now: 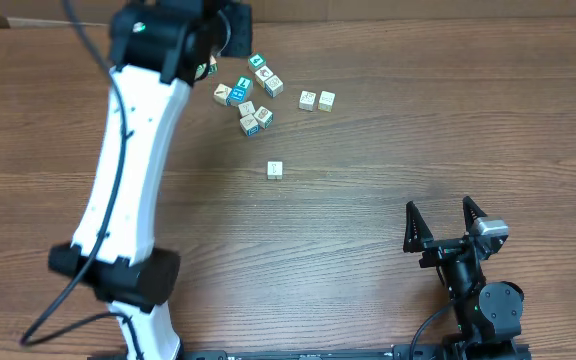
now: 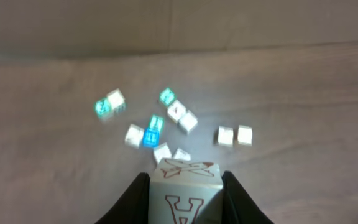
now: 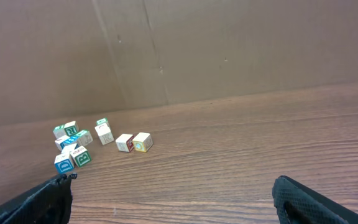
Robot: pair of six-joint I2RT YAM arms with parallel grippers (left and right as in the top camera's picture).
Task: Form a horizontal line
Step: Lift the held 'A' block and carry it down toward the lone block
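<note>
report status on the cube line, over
Left pincer shut on red-lettered cube. Right pincer open, parked aside. Row: two cubes so far. Loose cube cluster close beside it.

A red serif letter A stands upside down on the near face of the pale wooden cube point(image 2: 185, 196); beyond it, the small cubes' point(image 2: 187, 121) lettering is too blurred to read.

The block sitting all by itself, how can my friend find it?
Find the big white left arm reaching across the wooden table. Beside its far end is a bunch of little letter cubes. Nearer the robot's base than that bunch, one pale cube sits alone, touching nothing.
</note>
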